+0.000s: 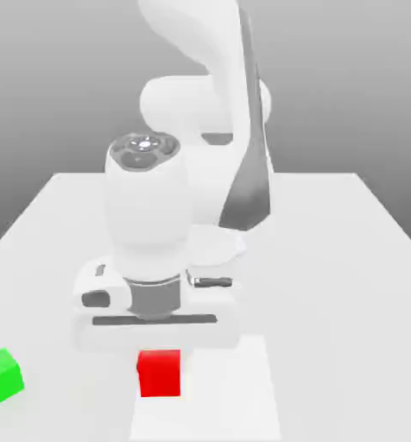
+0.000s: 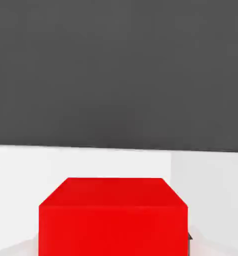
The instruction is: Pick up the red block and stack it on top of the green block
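Hand view: the end effector (image 2: 114,247) grips the red block (image 2: 113,220), which is partly cut off.

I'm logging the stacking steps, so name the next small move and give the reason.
Probably a short lift straight up: the gripper is shut on the red block, which sits right under the hand, while the green block lies off toward the exterior view's left, so height seems wise before any sideways travel.
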Motion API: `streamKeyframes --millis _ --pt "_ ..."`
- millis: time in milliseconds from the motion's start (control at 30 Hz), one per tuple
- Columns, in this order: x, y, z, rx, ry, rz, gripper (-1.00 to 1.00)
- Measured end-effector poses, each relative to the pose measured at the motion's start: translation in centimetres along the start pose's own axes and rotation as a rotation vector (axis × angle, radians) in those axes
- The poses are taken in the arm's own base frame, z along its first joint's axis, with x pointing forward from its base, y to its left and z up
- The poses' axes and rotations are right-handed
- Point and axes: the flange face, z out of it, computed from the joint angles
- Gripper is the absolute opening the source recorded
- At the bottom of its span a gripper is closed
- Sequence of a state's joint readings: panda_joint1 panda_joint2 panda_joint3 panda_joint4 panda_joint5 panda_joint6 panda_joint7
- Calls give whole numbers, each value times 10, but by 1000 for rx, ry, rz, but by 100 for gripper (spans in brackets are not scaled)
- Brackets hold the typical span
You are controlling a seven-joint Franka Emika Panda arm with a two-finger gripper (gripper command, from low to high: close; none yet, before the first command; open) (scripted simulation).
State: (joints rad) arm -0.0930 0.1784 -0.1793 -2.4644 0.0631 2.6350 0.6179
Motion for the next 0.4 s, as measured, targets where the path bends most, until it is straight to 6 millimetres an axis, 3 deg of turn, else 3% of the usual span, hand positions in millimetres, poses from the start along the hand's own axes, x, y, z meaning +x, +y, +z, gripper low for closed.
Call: streamKeyframes --millis 167,200,267,300,400 --pt "78 104 -5 4 0 324 -100" --pt "93 126 6 5 0 389 -100" --pt "105 146 34 5 1 446 -100" --pt "106 149 41 5 1 456 100" --pt "106 149 41 5 1 456 100"
